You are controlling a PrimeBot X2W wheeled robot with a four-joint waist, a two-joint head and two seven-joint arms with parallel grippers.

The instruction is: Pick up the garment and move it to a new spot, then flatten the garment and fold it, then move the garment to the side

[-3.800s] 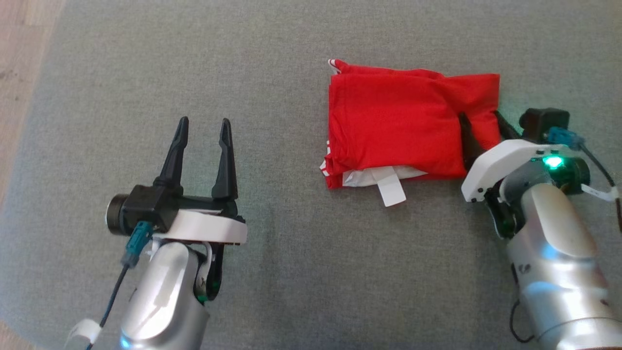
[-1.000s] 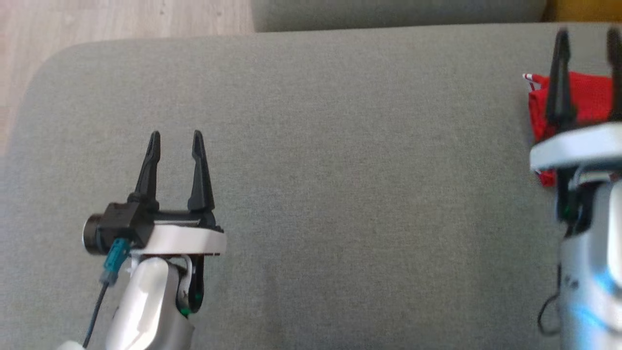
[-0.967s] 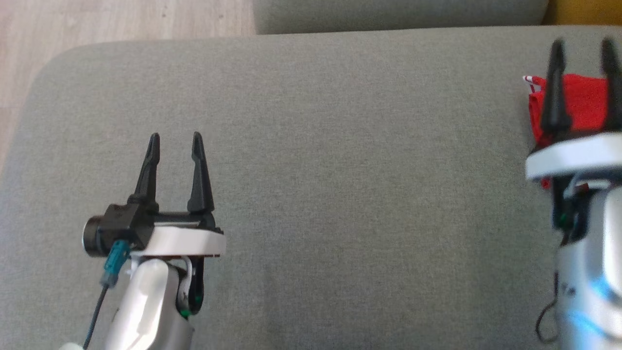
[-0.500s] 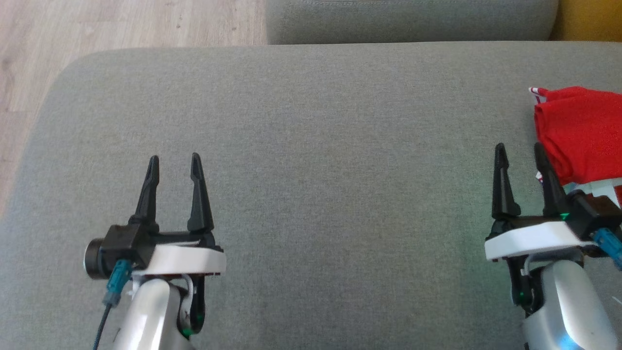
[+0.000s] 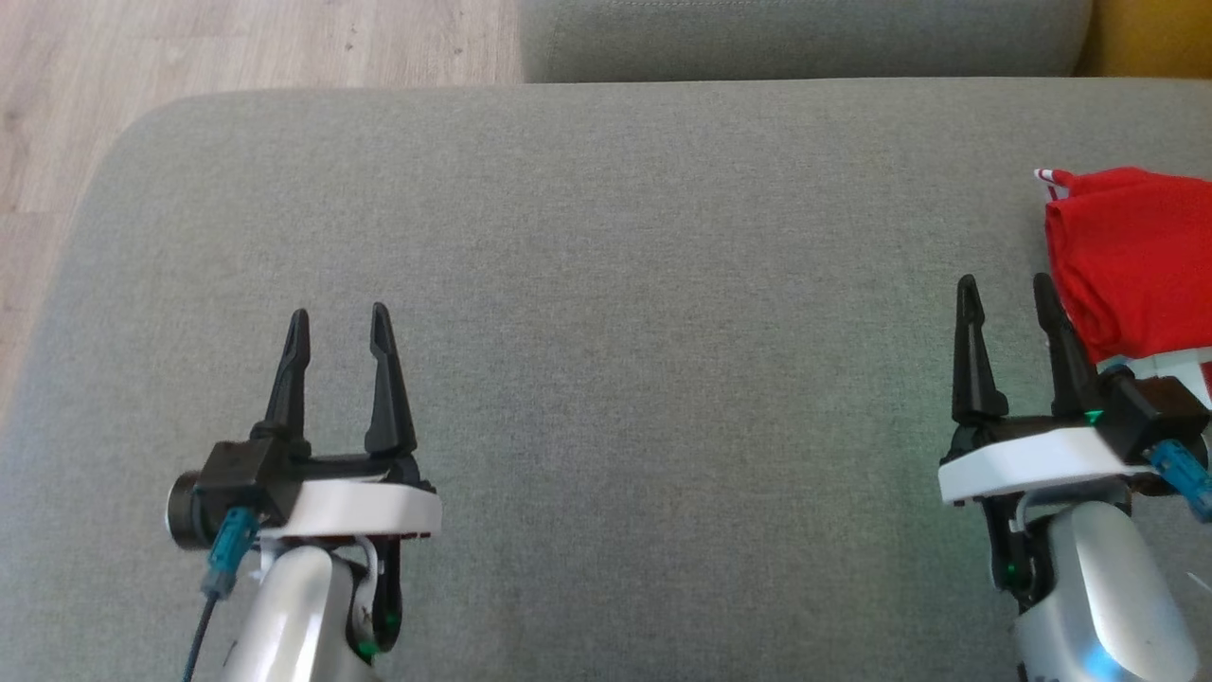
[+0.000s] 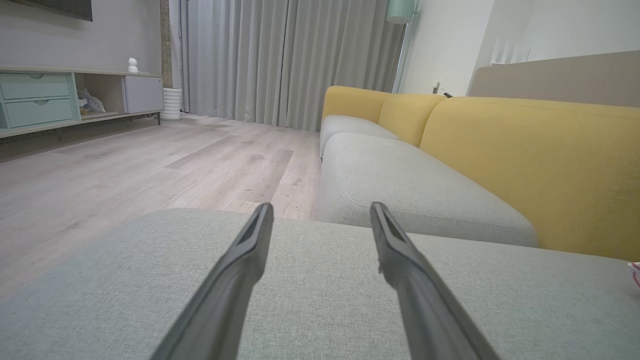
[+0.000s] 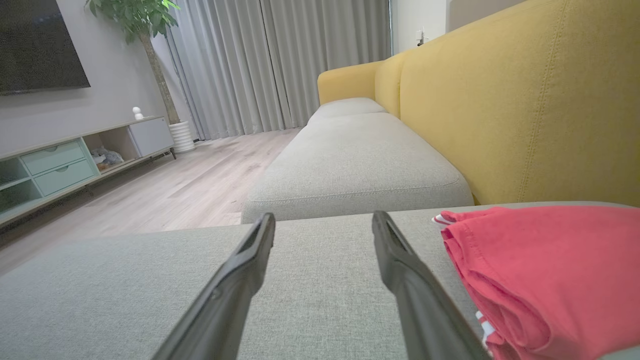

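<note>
Drawing the right pincer (image 5: 1004, 278), open and empty, back should spare the folded red shirt (image 5: 1136, 246) just beside it; left pincer (image 5: 339, 311) open too.

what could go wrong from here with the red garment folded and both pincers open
1. The right pincer stands open right beside the folded red garment. A swing toward it could snag the edge and undo the fold.
2. The garment runs off the head view's right edge, so how close it lies to the edge of the grey cushion cannot be told. It might sit too near and slip off.
</note>
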